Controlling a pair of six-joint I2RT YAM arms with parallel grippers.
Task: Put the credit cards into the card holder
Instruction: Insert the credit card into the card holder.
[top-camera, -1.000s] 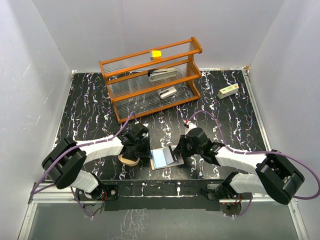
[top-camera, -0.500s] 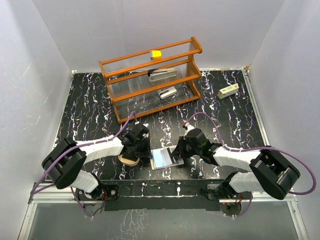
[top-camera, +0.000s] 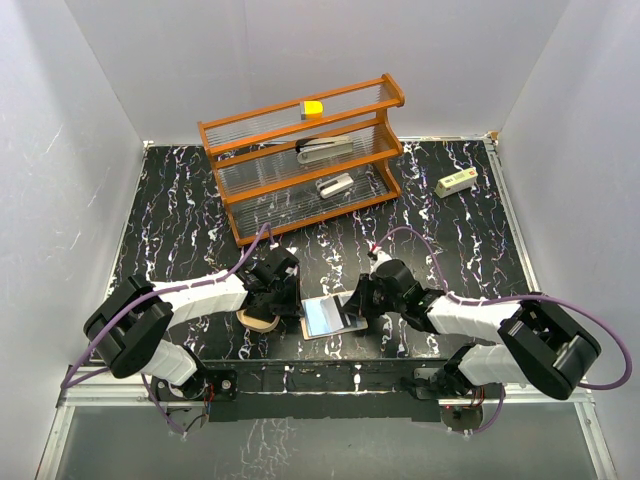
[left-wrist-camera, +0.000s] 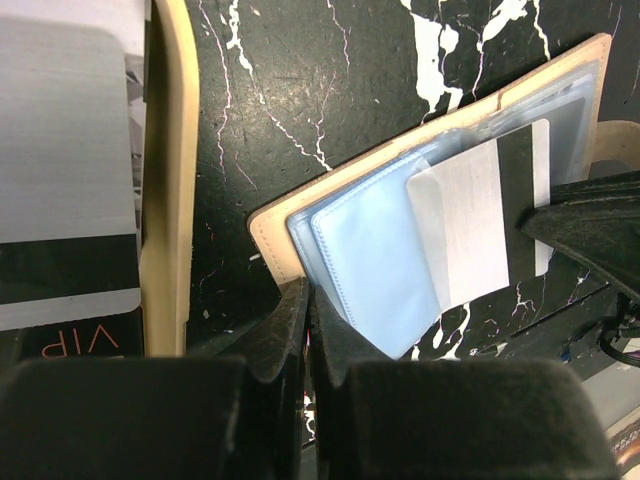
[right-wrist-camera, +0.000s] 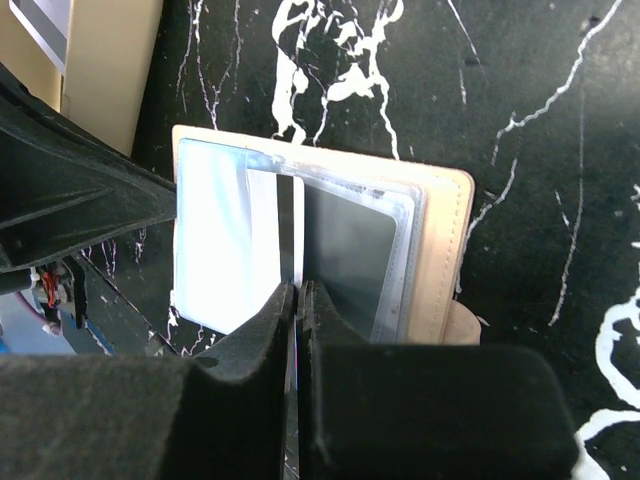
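Observation:
A tan oval tray lies at the front left; its rim shows in the left wrist view with a grey, black-striped credit card inside. Right of it the card holder, an open tan wallet with clear sleeves, lies flat. My left gripper is shut at the wallet's near edge, seemingly pinching it. My right gripper is shut on a white, black-striped credit card that sits partly in a sleeve; this card also shows in the left wrist view.
A wooden rack stands at the back with two grey staplers and a yellow block. A small white box lies at the back right. The table's front edge is just below the wallet.
My right gripper has shifted slightly left toward the wallet with the card in it. The left arm, wallet and tray have stayed put.

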